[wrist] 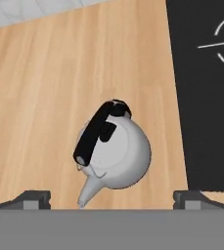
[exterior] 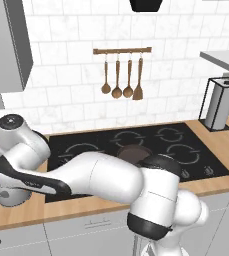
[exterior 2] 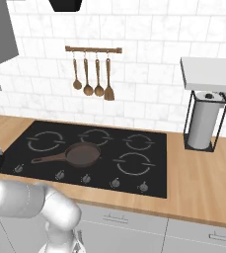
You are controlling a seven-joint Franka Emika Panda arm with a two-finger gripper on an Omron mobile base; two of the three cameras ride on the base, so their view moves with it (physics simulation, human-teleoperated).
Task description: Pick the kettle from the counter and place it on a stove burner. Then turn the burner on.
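Observation:
In the hand view the silver-grey kettle (wrist: 121, 156) stands upright on the wooden counter (wrist: 35, 97). Its black handle arches over the top and its spout points toward the bottom of that view. My gripper (wrist: 113, 199) hovers over it, open, one fingertip (wrist: 33, 199) far out on each side and nothing between them. The black cooktop (wrist: 201, 122) begins just right of the kettle. A wide grey stove burner ring (exterior 2: 133, 163) lies at the cooktop's front right. In the left base view my arm (exterior: 86, 175) reaches low to the left, over the counter's left end.
A brown frying pan (exterior 2: 82, 154) sits mid-cooktop, handle to the left. Knobs (exterior 2: 115, 183) line the cooktop's front edge. A paper towel holder (exterior 2: 203, 123) stands on the counter at right. Wooden utensils (exterior 2: 92, 74) hang on the tiled wall.

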